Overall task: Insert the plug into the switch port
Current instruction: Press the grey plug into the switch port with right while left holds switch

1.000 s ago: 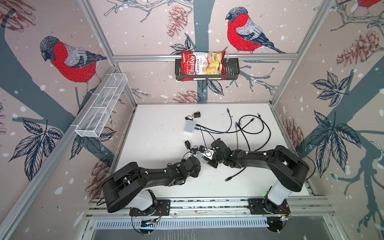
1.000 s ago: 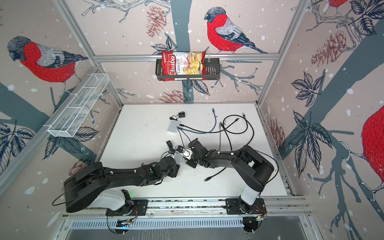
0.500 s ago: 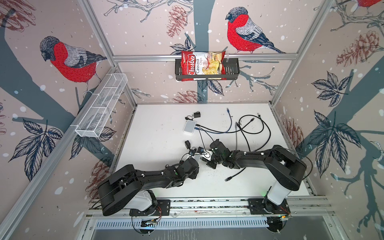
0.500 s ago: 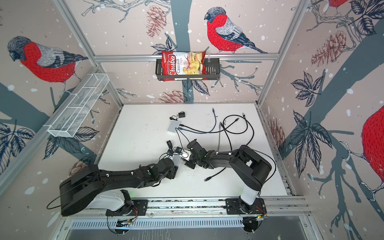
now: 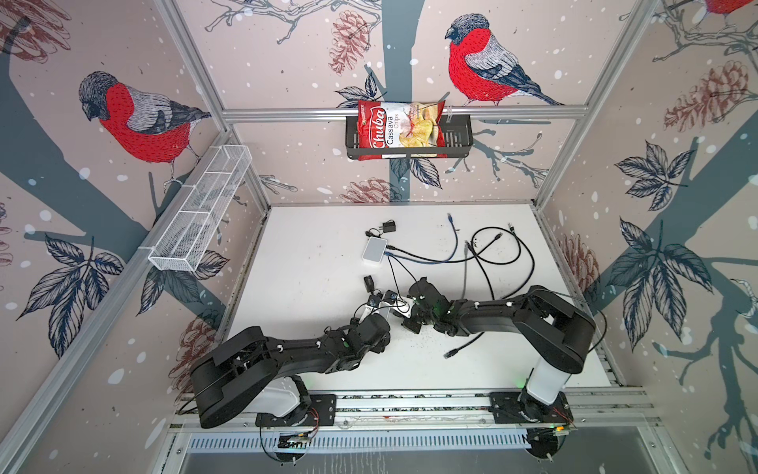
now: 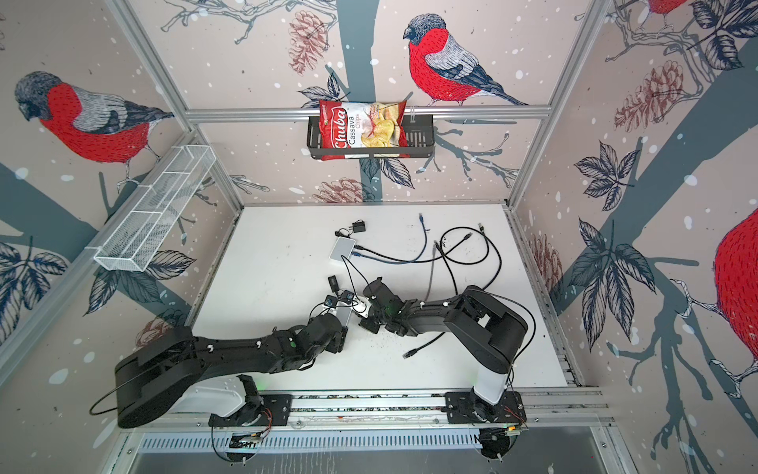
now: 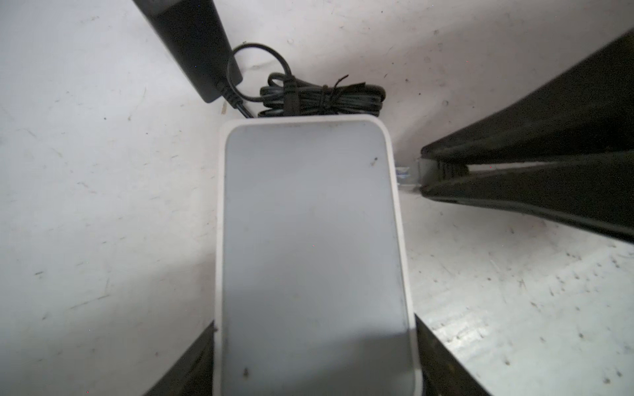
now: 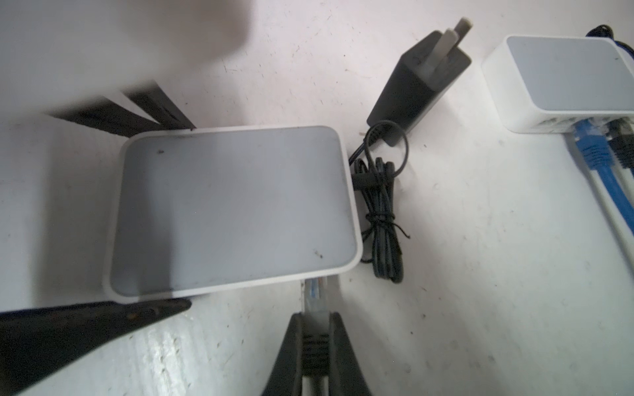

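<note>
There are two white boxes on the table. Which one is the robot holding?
The nearer white box, clamped between the left pincer. The right pincer brings a plug to its side. The far white box lies untouched, cables already plugged in.

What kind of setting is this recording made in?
Most likely a lab test cell for robot manipulation, not a real room: aluminium framing holds bird-print wall panels around a white tabletop, and both arms are bolted to a base rail.

The white worktop (image 5: 311, 287) is scratched and speckled. On it lie two small white switches (image 8: 233, 209) (image 5: 374, 249), a black power adapter (image 8: 417, 85), its tied cord bundle (image 8: 380, 223), and loose black and blue cables (image 5: 504, 254).
</note>
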`<state>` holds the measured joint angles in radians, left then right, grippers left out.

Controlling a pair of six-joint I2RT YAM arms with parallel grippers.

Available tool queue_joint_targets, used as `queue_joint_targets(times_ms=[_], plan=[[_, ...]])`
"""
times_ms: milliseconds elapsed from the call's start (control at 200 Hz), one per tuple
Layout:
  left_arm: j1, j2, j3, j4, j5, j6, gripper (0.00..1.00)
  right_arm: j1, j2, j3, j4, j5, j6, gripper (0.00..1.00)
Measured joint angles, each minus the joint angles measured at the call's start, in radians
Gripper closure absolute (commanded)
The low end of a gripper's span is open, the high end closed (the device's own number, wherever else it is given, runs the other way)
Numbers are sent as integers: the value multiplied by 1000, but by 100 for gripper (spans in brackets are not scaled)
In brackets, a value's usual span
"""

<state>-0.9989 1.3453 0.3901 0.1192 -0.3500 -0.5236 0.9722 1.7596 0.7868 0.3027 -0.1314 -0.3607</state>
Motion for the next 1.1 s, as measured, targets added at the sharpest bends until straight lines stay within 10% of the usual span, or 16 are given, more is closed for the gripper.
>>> queue_joint_targets(times_ms=[675,1101], plan=[[-2,-34,-3,-37,54,71,53,-46,-12,-10,-42,-127,-155,100],[-3,-129,-24,-77,56,61,16,-39,-11,-23,28,-102,-119,100]])
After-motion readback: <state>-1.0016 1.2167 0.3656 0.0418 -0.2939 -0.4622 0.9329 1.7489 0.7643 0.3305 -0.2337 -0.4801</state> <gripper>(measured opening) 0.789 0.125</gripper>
